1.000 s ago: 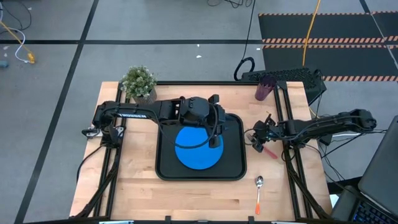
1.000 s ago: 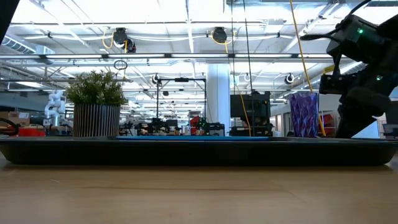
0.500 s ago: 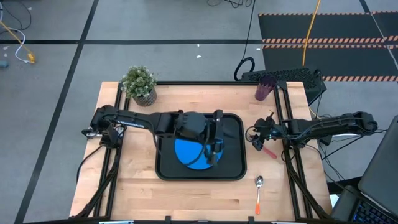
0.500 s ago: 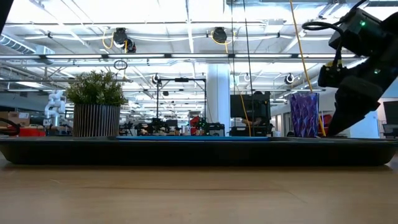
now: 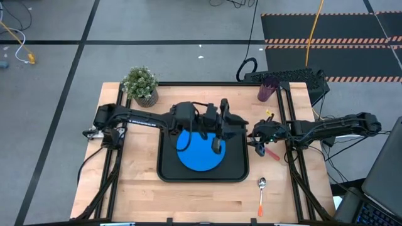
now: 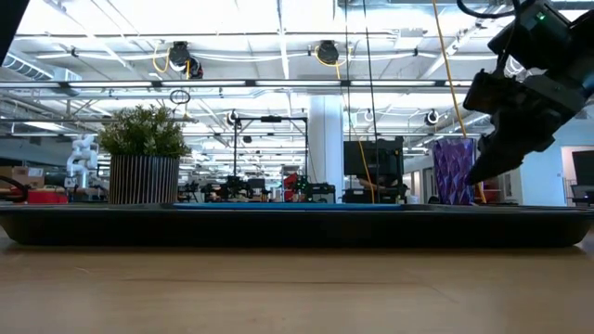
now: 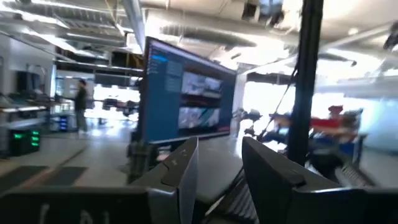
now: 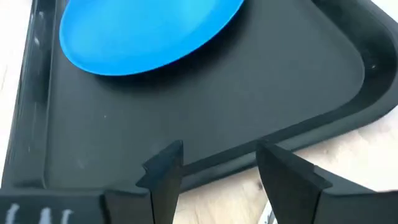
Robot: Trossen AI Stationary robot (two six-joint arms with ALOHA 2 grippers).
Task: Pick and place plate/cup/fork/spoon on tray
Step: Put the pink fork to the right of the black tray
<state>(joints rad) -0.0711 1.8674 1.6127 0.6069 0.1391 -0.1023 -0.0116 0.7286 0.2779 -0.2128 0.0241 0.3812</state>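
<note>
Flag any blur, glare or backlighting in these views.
Left wrist view: soft and blurred throughout. Low view: bright ceiling lights backlight the tray, leaving it a dark band. Right wrist view: the plate is fairly sharp, the near fingers soft. High view: evenly lit.

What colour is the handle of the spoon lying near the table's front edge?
Orange, on the spoon; it shows best in the high view.

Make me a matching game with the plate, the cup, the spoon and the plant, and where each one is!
Things:
1. plate
2. cup
3. spoon
4. potted plant

Places:
A. far left corner of the table
B. lying on the black tray
C. far right part of the table, standing upright
D. bare wood near the table's front edge, right of the tray

Pairs: 1-B, 2-C, 3-D, 4-A
</note>
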